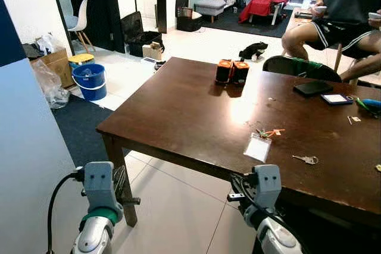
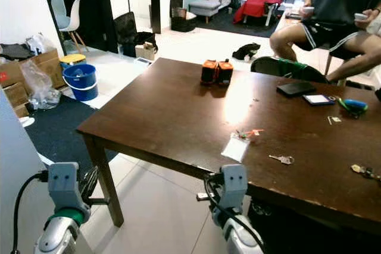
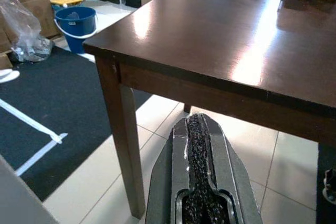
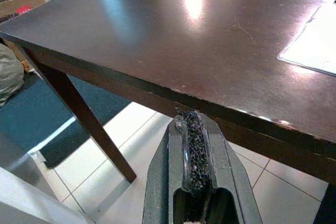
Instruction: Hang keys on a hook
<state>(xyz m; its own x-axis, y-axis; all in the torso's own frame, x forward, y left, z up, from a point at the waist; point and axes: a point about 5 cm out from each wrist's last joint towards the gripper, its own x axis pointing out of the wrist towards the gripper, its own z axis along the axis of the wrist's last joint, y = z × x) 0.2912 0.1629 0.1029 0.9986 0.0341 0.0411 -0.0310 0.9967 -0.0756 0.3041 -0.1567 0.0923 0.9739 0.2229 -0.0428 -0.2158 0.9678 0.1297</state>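
In the left eye view a dark wooden table [image 1: 178,111] stands ahead. A single silver key [image 1: 306,159] lies on its near right part, well apart from both grippers, which are in front of the table's front edge. Just left of the key lie a clear badge holder [image 1: 258,147] and a small bunch with orange and green tags [image 1: 268,132]. The left gripper [image 1: 122,185] hangs beside the table's near left leg; the right gripper [image 1: 239,187] sits just in front of the front edge, short of the badge holder. Two orange and black blocks [image 1: 232,71] stand near the table's far edge. A blue bucket [image 1: 90,81] sits on the floor at left; what it holds cannot be made out. A person [image 1: 339,10] sits beyond the table's far right corner.

In the right eye view another bunch of keys [image 2: 364,172] lies at the table's right edge, and a cardboard box [image 2: 46,62] stands to the left of the bucket.

In the left wrist view the left gripper's fingers [image 3: 199,182] are pressed together, clenched on nothing, pointing at the table's corner leg.

In the right wrist view the right gripper's fingers [image 4: 192,156] are likewise closed and empty, just in front of the table's edge, with the badge holder's corner on the tabletop beyond.
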